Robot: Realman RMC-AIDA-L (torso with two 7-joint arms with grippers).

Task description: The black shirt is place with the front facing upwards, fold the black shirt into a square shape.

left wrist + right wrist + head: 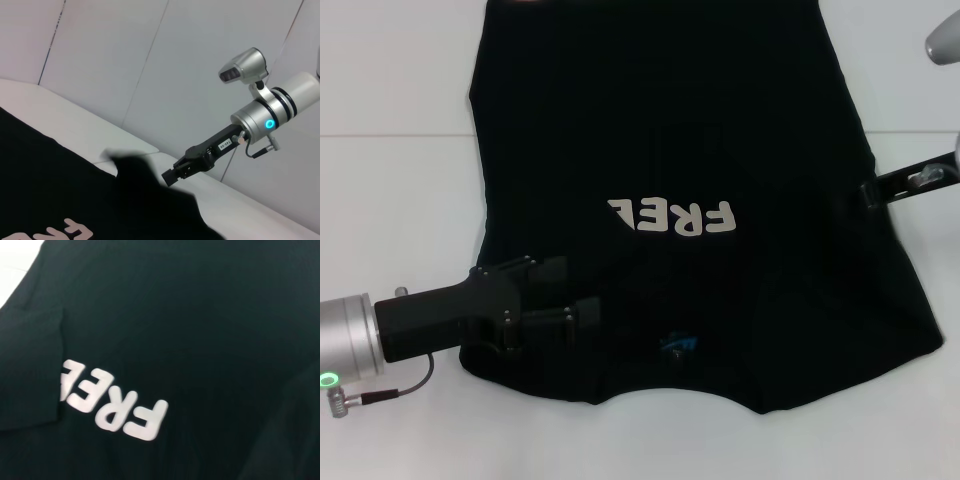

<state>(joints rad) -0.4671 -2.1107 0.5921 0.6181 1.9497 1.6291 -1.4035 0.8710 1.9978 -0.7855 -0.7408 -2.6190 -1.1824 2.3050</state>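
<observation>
The black shirt point(720, 130) lies spread over the white table point(390, 70), front up, with its cream letters point(672, 215) reading upside down from the head view and the neck with its small blue label point(678, 343) toward the robot. The last letter of the print is partly covered by a fold of cloth on the robot's left side, where that edge of the shirt is turned inward over the chest.

The left gripper point(582, 300) reaches in from the left over the near left part of the shirt, close to the collar. Its dark fingers point(560, 272) merge with the black cloth, but they are wide open and not clenched on fabric.

The right gripper point(869, 191) comes in from the right at the shirt's right edge. In the left wrist view its fingers point(172, 175) show beside a raised peak of black cloth, and they are nearly shut but starting to open, the fabric loose of their tips. The right wrist view shows only the shirt's chest and lettering.
</observation>
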